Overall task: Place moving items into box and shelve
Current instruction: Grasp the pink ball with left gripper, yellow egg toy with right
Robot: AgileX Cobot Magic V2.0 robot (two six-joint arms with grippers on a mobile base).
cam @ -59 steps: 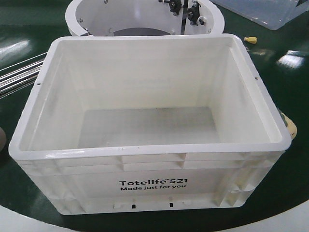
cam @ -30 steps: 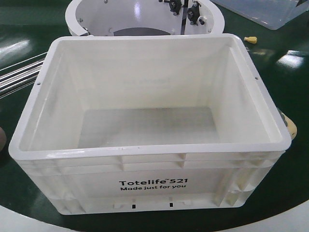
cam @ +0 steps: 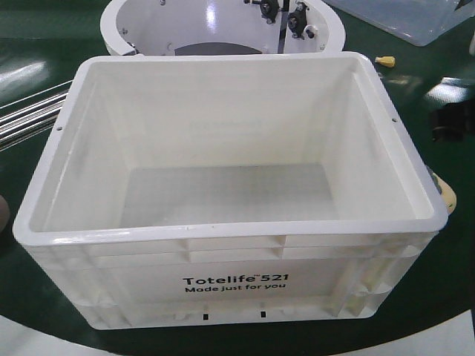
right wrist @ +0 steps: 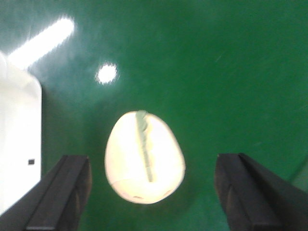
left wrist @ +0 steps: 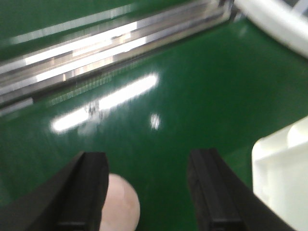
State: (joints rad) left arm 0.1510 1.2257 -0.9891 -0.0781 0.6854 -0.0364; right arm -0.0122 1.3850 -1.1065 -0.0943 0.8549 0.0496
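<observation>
- White rectangular plastic crate, printed "Totelife 521 Made just for you" in black, fills the centre of the front view. It stands open-topped on the glossy green tabletop.
- The dull pink-brown ball shows only as a sliver at the left edge of the front view, near the crate's left wall. In the left wrist view it sits at the bottom of the frame, just beside the inner face of the frame-left finger. The blur hides whether the two touch.
- The left gripper is released, its black jaws spread wide and clasping nothing. The crate's corner lies at lower right and shiny metal rails cross the upper left.
- The pale yellow egg-shaped toy with a green seam lies on the green surface in the middle of the right wrist view. At the right edge of the front view it peeks out beside the crate's right wall.
- The right gripper is released too, its jaws wide on either side of the egg with green showing in both gaps.
- A white round ring sits behind the crate, at the top of the front view.
</observation>
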